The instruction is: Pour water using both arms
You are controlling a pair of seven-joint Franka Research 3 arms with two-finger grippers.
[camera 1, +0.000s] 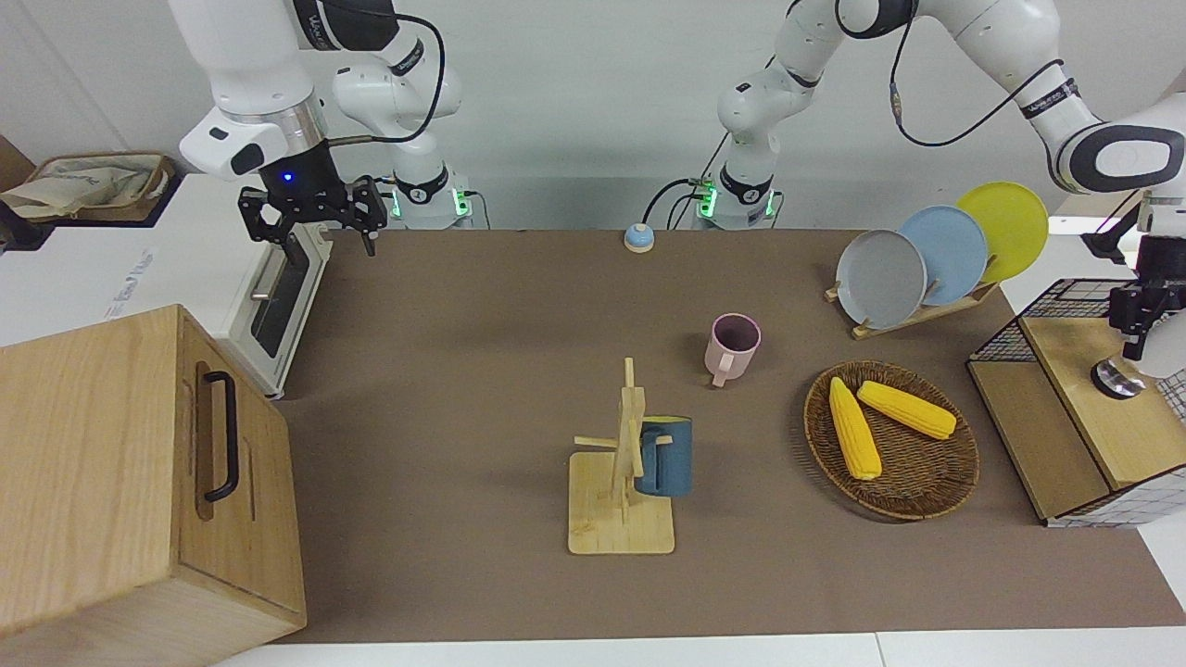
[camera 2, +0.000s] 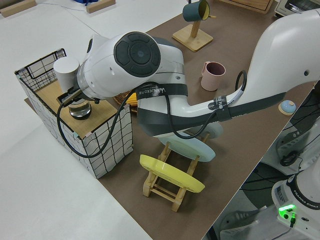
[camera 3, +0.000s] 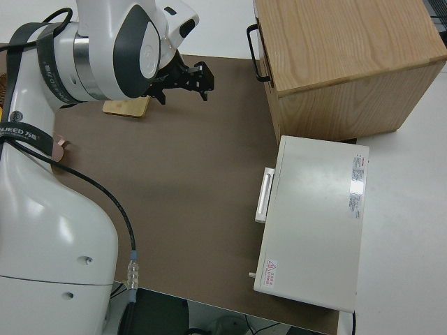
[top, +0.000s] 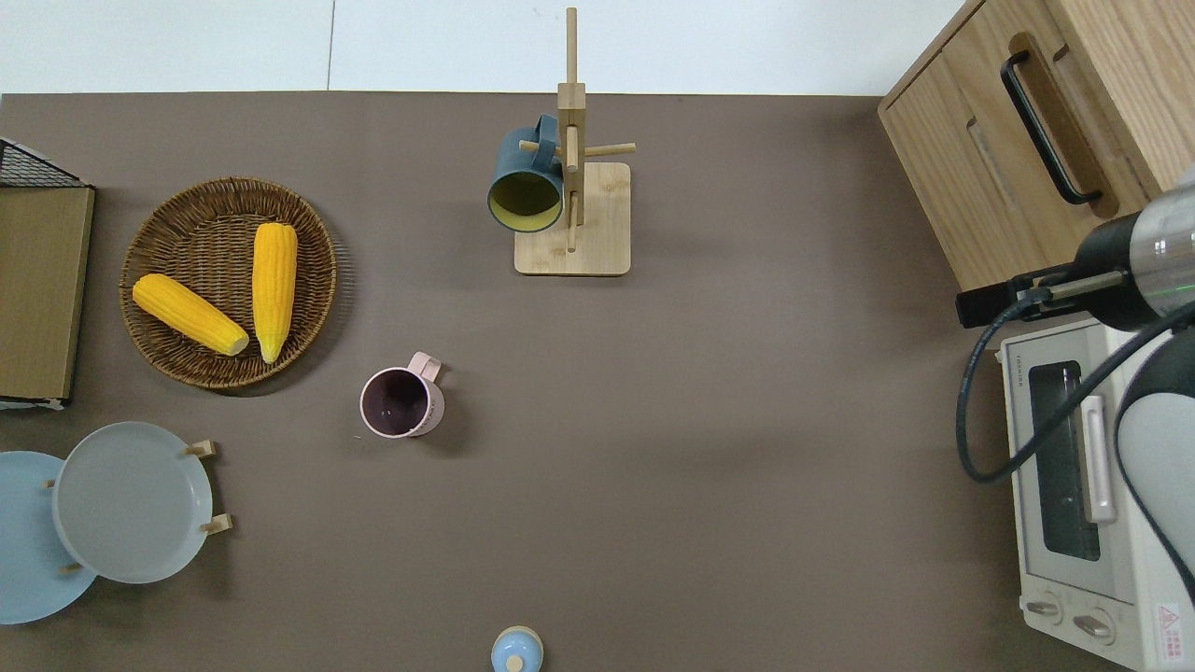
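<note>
You had both arms up as the left gripper set a white cylinder on the crate's shelf. The right arm (camera 1: pixel 250 83) hung by the toaster oven (top: pixel 1083 485) at its own end of the table. The left arm (camera 1: pixel 1103 139) reached out over the wire crate (camera 1: pixel 1038 315) at the opposite end.

The mug rack (camera 1: pixel 623 482) stood mid-table, farther from the robots than the pink mug (camera 1: pixel 734 346). The blue mug (camera 1: pixel 664 456) hung on it by its handle from a peg, with its mouth turned toward the robots. The pink mug sat upright and alone on the brown mat, with nothing touching it.

Both mugs looked rigid, light and smooth-walled, so I judged them likely to slip in a weak pinch. You would have done best to clamp across the rim and wall, or to pinch the handle. The hung mug would have needed lifting off along its peg, or the light rack might have tipped.

The right gripper (camera 1: pixel 320 222) had its fingers spread apart with nothing between them. The left gripper (camera 1: pixel 1138 320) held a white cylinder with a shiny base (camera 1: pixel 1116 378) on the crate's wooden shelf. Its fingers were part-open around it, but I could not tell what that object was. No water was visible anywhere.
</note>
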